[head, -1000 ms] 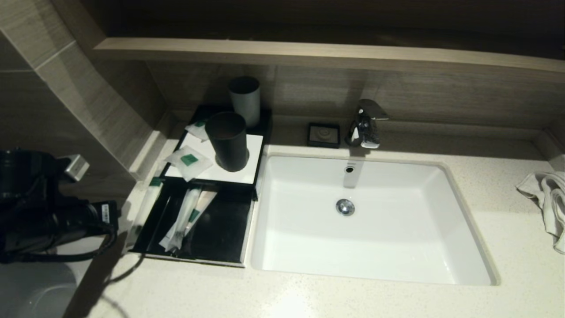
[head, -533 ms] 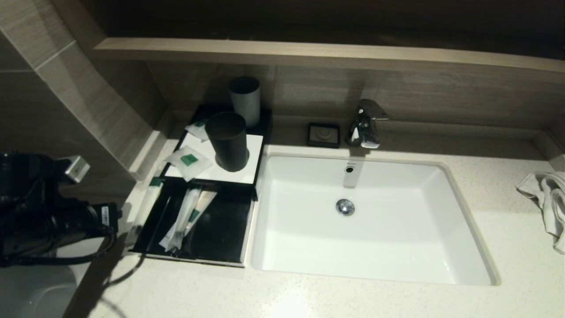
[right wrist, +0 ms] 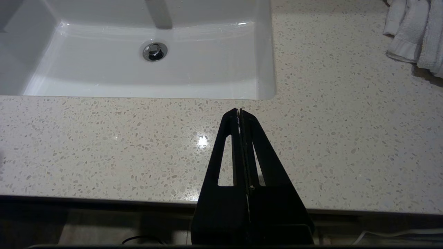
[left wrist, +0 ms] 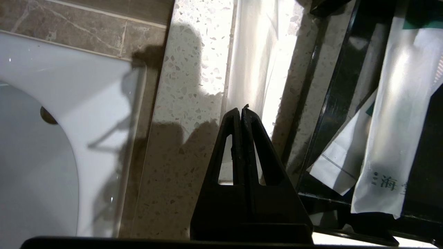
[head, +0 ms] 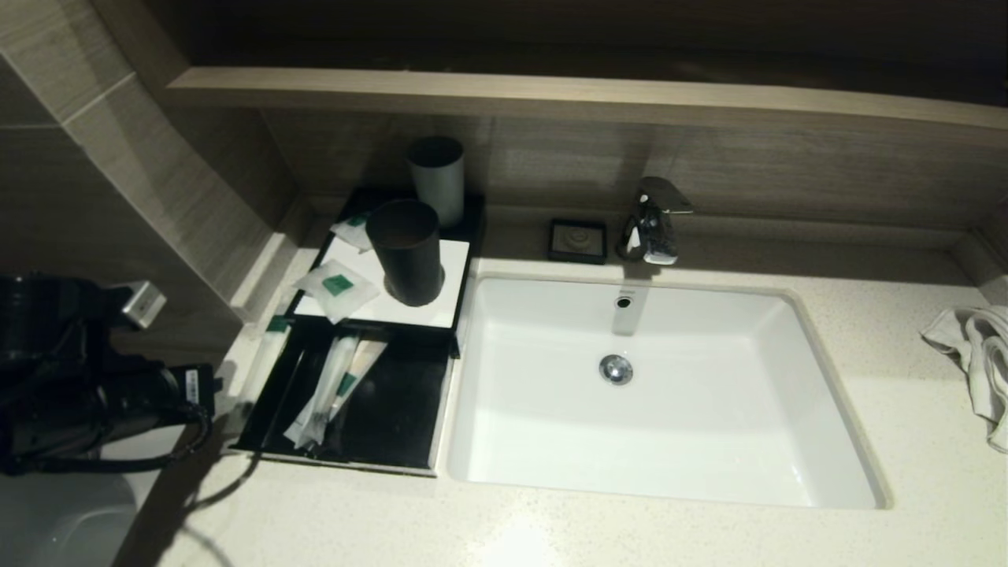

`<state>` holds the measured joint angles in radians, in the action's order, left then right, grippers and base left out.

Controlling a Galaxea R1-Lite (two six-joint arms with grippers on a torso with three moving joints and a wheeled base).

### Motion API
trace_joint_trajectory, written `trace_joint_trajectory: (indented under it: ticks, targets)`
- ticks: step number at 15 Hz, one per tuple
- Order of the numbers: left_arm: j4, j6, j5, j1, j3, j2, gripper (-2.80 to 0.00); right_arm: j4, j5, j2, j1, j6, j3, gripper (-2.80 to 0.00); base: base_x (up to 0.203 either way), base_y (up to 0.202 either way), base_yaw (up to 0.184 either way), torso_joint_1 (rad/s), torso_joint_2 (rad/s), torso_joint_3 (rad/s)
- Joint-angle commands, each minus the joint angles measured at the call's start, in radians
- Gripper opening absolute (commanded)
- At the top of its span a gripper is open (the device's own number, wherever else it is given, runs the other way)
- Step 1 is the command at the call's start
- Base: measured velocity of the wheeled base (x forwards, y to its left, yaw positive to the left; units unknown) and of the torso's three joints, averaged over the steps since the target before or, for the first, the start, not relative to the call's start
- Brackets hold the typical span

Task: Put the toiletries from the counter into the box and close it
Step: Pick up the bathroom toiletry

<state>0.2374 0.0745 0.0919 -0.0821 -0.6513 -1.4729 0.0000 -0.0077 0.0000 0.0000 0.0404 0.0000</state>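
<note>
The black box with a white top stands left of the sink, its drawer pulled out. Two long sachets lie in the drawer and also show in the left wrist view. A third long sachet lies on the counter left of the drawer. Two small squarish sachets lie on the box top. My left gripper is shut and empty, just over the near end of the counter sachet. My right gripper is shut over the counter's front edge.
A black cup and a grey cup stand on the box. The sink, tap and black soap dish are to the right. A white towel lies far right. A white fixture sits below the counter's left end.
My left arm has shifted slightly right and down toward the drawer's left side. Nothing else has moved.
</note>
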Motion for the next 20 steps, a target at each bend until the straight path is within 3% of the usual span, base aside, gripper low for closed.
trace_joint_trajectory:
  ticks: [1, 20]
  targets:
    - [0.015, 0.001, 0.003, -0.001, -0.004, -0.02, -2.8, 0.0, 0.0, 0.0, 0.0, 0.001, 0.0, -2.8, 0.0, 0.0, 0.0, 0.0, 0.0, 0.0]
    - [0.051, -0.047, 0.028, -0.011, 0.03, -0.022, -2.8, 0.0, 0.0, 0.0, 0.0, 0.001, 0.0, -2.8, 0.0, 0.0, 0.0, 0.0, 0.0, 0.0]
